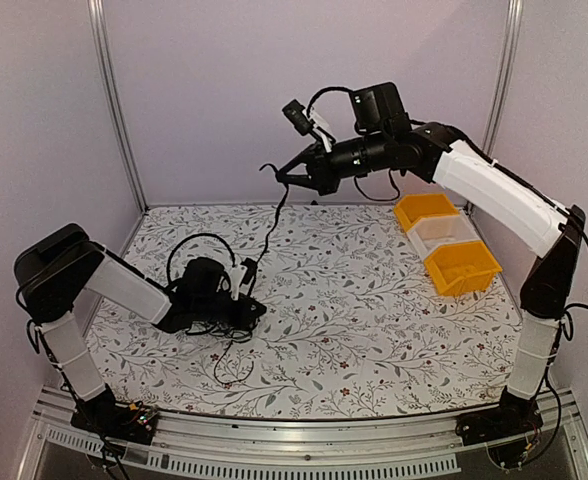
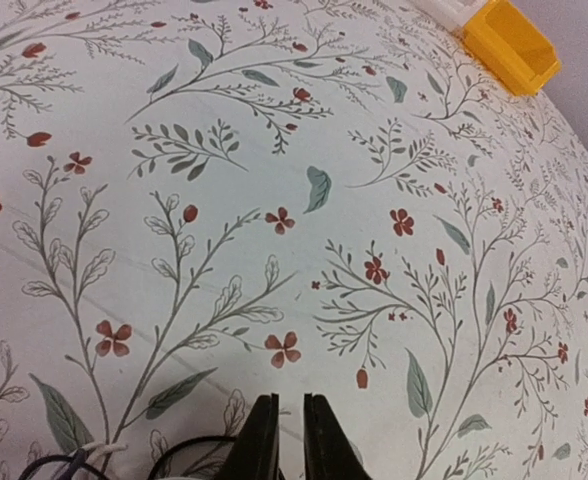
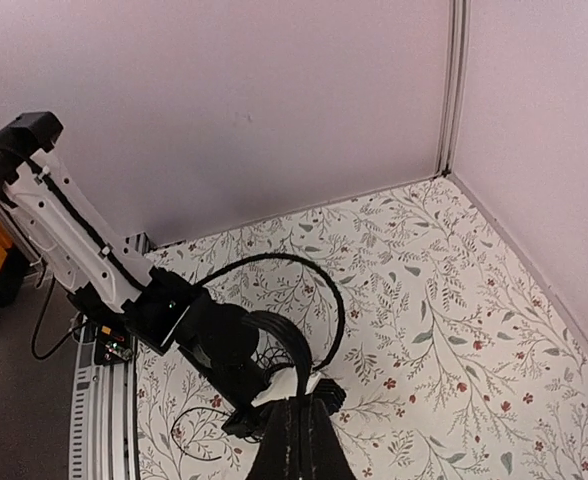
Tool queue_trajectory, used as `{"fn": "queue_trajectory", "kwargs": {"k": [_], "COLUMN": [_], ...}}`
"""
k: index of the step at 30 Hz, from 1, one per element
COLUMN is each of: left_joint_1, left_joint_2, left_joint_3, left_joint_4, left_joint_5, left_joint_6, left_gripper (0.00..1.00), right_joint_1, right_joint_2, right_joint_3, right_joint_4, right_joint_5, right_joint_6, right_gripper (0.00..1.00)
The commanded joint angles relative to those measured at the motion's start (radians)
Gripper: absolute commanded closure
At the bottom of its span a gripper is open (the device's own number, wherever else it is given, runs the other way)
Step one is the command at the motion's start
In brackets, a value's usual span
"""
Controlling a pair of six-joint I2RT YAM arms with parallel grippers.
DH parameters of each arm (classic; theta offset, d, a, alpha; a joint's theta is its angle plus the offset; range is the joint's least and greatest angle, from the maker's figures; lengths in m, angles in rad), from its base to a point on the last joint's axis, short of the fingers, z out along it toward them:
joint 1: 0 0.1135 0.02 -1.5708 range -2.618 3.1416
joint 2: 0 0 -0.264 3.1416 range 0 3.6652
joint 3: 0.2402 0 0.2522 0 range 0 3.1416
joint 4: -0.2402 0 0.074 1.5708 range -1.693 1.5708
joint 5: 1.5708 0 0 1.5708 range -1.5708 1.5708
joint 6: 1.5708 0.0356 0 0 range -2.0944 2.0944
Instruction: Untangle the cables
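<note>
Cables (image 1: 224, 330) lie mostly as a loose bunch at about 8 o'clock on the table (image 1: 374, 330). One strand rises from the bunch toward 12 o'clock, up to the right gripper (image 1: 282, 180). That gripper hangs high above the table with its jaws clamped on the strand near its end, and a short tail curls out beyond them.

The left gripper (image 1: 257, 310) sits low at the 3 o'clock edge of the bunch. In the wrist view its fingers (image 2: 262, 440) stand nearly together with a thin gap. Whether a strand is pinched between them I cannot tell.

These wires look light, thin and limp but springy. They would probably hold their loops and snag on each other rather than slide free. A smooth jacket could slip through a weak pinch.

The best hold is likely on a single strand just outside the knot, at its 3 o'clock side, not on the mass itself. Pulling the raised strand hard could tighten the tangle or lift the whole bunch, so something should anchor the bunch against the table.
</note>
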Motion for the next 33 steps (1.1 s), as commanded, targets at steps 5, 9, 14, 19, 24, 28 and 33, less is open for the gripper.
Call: {"fn": "queue_trajectory", "kwargs": {"k": [5, 9, 14, 19, 24, 28, 33], "left_joint_1": [-0.019, -0.018, -0.018, -0.016, -0.016, -0.012, 0.006], "left_joint_2": [0.009, 0.018, 0.018, 0.025, 0.041, 0.035, 0.029], "left_joint_3": [-0.112, -0.132, -0.134, -0.124, -0.108, -0.1, -0.097], "left_joint_4": [0.08, 0.073, 0.049, 0.023, 0.006, -0.013, -0.063], "left_joint_5": [0.007, 0.0, -0.016, -0.019, -0.017, -0.033, -0.056], "left_joint_6": [-0.029, -0.029, -0.023, -0.006, 0.001, -0.003, -0.009], "left_gripper": [0.88, 0.88, 0.82, 0.82, 0.83, 0.83, 0.76], "right_joint_1": [-0.094, -0.104, -0.107, -0.114, -0.116, -0.118, -0.188], "right_joint_2": [-0.055, -0.12, -0.173, -0.196, -0.215, -0.226, -0.236], "right_joint_3": [0.467, 0.468, 0.47, 0.478, 0.482, 0.482, 0.488], "right_joint_4": [0.064, 0.184, 0.313, 0.428, 0.544, 0.61, 0.716], "right_joint_5": [0.177, 0.314, 0.447, 0.517, 0.56, 0.594, 0.63], "right_joint_6": [-0.006, -0.128, -0.261, -0.343, -0.42, -0.487, -0.527], "right_gripper": [1.0, 1.0, 1.0, 1.0, 1.0, 1.0, 1.0]}}
